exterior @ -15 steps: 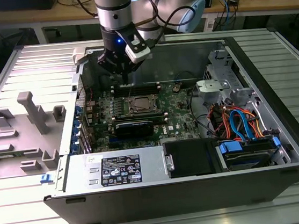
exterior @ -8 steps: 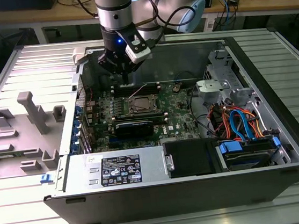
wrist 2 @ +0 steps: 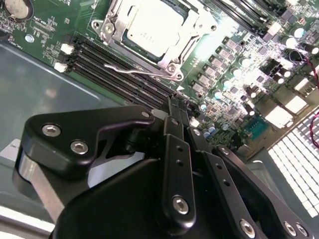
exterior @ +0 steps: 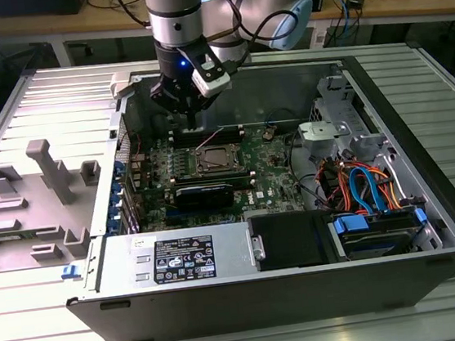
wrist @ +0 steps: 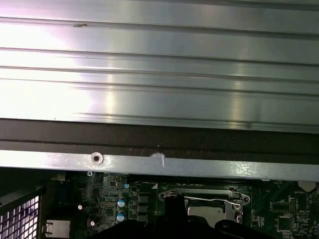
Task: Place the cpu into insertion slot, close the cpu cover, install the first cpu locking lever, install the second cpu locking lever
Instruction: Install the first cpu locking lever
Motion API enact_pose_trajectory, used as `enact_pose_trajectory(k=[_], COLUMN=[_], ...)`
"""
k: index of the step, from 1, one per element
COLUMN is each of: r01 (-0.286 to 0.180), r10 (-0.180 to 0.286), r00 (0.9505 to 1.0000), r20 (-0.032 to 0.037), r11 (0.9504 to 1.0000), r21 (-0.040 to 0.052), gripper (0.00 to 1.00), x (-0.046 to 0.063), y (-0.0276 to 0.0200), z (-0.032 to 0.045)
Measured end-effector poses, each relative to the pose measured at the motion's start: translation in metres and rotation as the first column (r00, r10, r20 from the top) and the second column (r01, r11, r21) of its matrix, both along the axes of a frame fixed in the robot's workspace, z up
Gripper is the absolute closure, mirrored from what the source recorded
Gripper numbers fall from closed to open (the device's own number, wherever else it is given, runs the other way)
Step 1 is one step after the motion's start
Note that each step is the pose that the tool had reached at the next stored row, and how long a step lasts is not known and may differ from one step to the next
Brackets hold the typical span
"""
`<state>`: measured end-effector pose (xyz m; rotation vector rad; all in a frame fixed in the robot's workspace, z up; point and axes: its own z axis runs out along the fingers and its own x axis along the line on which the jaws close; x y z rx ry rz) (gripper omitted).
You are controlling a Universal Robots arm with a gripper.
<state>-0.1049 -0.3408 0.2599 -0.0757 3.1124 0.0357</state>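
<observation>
Silver-grey square cpu (wrist 2: pixel 152 27) sits in the metal-rimmed insertion slot (wrist 2: pixel 172 67) under the thin silver cpu cover (wrist 2: pixel 112 25), upper centre of the second wrist view; black hand (wrist 2: pixel 178 110), fingers together, hovers beside a wire locking lever (wrist 2: pixel 132 69), likely awaiting latching.

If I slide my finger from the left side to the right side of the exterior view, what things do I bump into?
Grey plastic holder shapes → gripper hanging over the green board → cpu in its socket → silver metal bracket → orange and blue cables.
</observation>
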Motion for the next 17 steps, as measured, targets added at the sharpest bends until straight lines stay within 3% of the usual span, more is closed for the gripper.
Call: enact_pose_trajectory(k=[8,17], r01=[0.003,0.003], r10=[-0.003,-0.003], r00=[1.0,1.0], r20=[-0.0002,-0.0001], r11=[1.0,1.0], r21=[-0.0005,-0.0007], gripper=[0.89,0.89], x=[0.008,0.014], y=[0.0003,0.0009], z=[-0.01,-0.0127])
